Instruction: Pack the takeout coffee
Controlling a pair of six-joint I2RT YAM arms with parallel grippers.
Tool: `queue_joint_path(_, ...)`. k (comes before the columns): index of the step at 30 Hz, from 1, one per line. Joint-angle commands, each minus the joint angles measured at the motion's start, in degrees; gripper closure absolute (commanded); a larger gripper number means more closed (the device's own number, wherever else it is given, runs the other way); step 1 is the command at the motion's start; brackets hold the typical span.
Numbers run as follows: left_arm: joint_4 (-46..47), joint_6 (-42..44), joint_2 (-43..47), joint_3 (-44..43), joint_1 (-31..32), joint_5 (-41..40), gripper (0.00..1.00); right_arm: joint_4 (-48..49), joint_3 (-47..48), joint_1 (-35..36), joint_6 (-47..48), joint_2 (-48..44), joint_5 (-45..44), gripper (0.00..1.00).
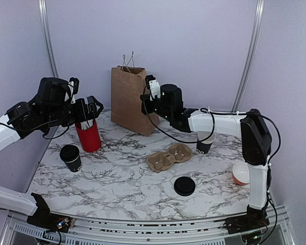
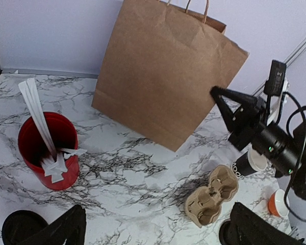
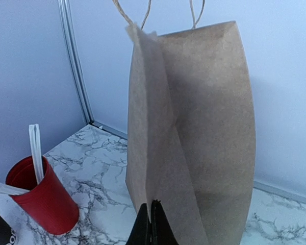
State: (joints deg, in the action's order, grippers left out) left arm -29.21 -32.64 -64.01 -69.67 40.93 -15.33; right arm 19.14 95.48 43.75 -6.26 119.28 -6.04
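Near the left claw [image 1: 90, 113], takeout coffee [image 1: 71, 157]

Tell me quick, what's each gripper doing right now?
Left gripper: open, holding nothing.
Right gripper: closed on the tall brown paper bag's edge.

Honestly not much to read here. The all-black cup [image 1: 71, 157] has a bit of white print near its base, but it's too small to make out. Same deal with the white-topped cup [image 1: 205, 142]: white lettering on its dark lower half, maybe a couple of round letters, can't tell which
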Motion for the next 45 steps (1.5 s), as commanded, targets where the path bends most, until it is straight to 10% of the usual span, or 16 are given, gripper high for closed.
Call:
queue_joint_path(1, 9.1, -4.1, -3.6, -3.5, -0.6, 3.6, 0.01, -1.6, -5.2, 6.2, -5.6, -4.8, -12.3, 1.00)
queue_joint_path(25, 15.0, -7.8, -13.6, -14.0, -5.9, 4.9, 0.15, -8.1, -11.6, 19.8, -20.2, -8.2, -28.2, 0.99)
queue_joint_path(45, 14.3, -5.4, -17.1, -18.3, -5.9, 3.2, 0.41, -11.7, -17.7, 20.2, -17.6, -19.2, -23.0, 0.42)
